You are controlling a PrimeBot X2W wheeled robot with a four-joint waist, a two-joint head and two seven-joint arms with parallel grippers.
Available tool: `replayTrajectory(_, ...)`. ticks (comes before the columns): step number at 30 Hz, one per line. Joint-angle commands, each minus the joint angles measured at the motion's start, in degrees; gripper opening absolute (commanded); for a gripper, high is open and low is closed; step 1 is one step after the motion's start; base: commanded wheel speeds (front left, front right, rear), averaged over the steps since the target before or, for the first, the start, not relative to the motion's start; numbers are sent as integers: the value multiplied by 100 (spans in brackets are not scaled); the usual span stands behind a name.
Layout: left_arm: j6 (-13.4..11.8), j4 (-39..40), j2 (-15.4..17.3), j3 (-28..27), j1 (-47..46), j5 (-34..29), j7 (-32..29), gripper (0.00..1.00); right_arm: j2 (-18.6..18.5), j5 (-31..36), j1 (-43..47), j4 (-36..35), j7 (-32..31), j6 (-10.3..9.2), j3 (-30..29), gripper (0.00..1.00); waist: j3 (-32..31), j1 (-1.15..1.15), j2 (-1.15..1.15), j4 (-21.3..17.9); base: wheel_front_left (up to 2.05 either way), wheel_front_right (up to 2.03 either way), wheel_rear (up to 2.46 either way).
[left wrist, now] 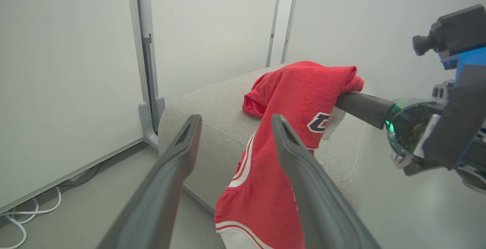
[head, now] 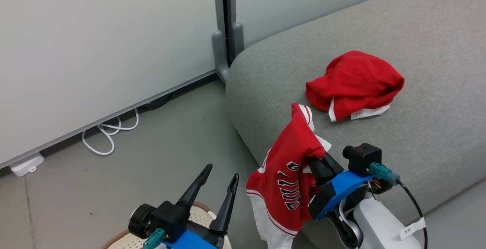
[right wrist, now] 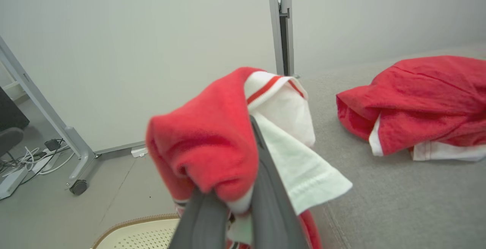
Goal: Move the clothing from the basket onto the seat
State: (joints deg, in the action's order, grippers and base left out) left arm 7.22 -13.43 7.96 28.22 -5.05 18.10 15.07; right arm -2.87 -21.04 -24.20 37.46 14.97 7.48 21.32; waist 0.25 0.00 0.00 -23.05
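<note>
Right hand [head: 317,161] clamped on lettered red garment [head: 284,180] hanging at seat [head: 436,127] near edge, second red garment [head: 355,84] lying farther right on seat, left hand [head: 222,170] spread wide above basket [head: 199,214], white cable [head: 108,137] on floor far left

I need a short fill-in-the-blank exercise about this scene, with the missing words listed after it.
The right gripper is ____ on the lettered red jersey.
The left gripper stands ____, holding nothing.
The other red garment lies on the grey ____.
The laundry basket shows beneath the ____ gripper.
Missing words: shut, open, couch, left.
</note>
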Motion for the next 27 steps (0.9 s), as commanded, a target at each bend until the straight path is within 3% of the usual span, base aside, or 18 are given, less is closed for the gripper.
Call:
replayTrajectory(1,44,19,11,-11,-45,13,15,100,-2,-29,7,-28,32,4,-16,0,17,0,0,-214,0,0,0)
replayTrajectory(9,27,44,39,51,-81,31,15,100,-3,-33,46,-55,32,4,-59,0,92,0,0,-656,0,0,0)
replayTrajectory(27,27,-136,194,493,-544,242,15,100,0,61,126,-255,33,4,-493,0,338,0,0,-779,0,0,0)
